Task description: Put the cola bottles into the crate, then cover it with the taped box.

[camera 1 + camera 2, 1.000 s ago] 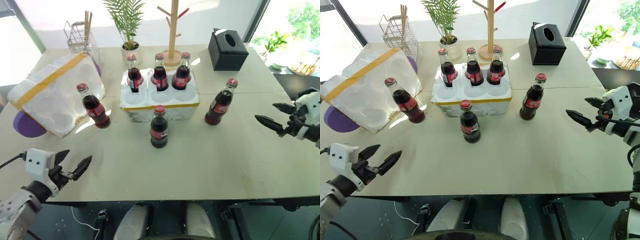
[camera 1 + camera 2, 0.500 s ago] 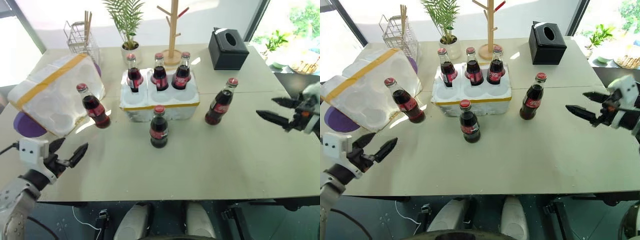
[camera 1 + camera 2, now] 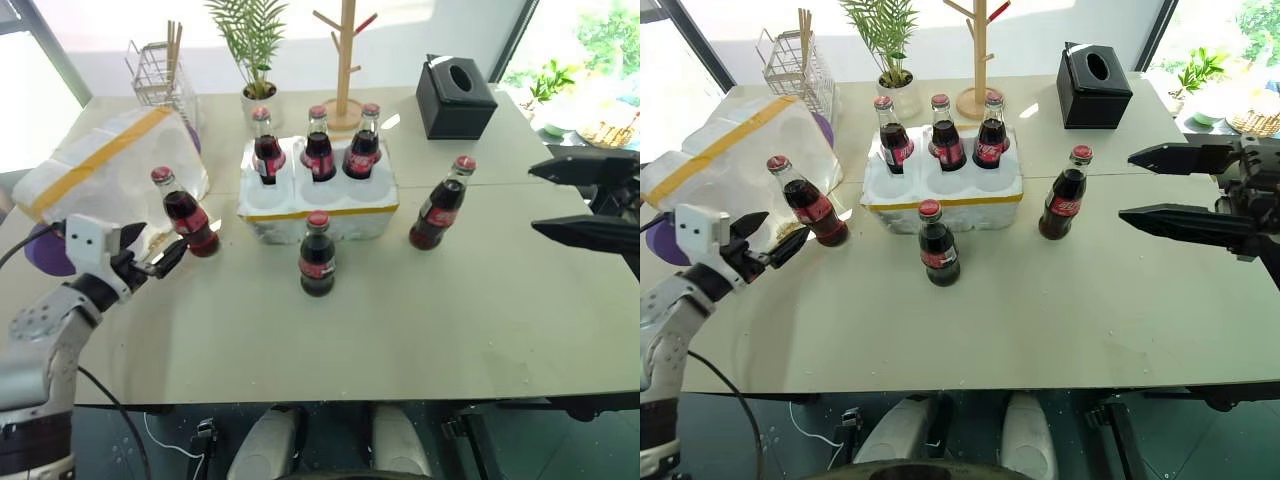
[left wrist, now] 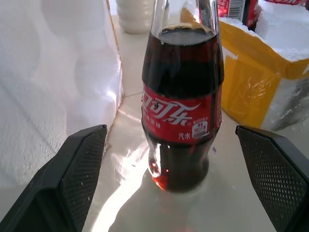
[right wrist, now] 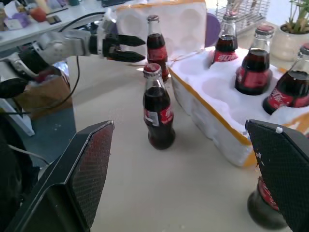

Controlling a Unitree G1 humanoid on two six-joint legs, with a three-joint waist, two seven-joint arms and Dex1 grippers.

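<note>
On the tabletop (image 3: 450, 320), far left, the taped box (image 3: 110, 185) lies tipped on its side, hollows facing the crate. The left pincer (image 3: 150, 262) is spread, its fingers just short of an upright cola bottle (image 3: 185, 215) without touching it. The crate (image 3: 318, 205) sits mid-table with three bottles (image 3: 319, 148) upright in its back wells, front wells empty. One bottle (image 3: 318, 256) stands just before the crate, another (image 3: 440, 207) to its right. Far right, the right pincer (image 3: 585, 200) hangs spread, holding nothing.
</note>
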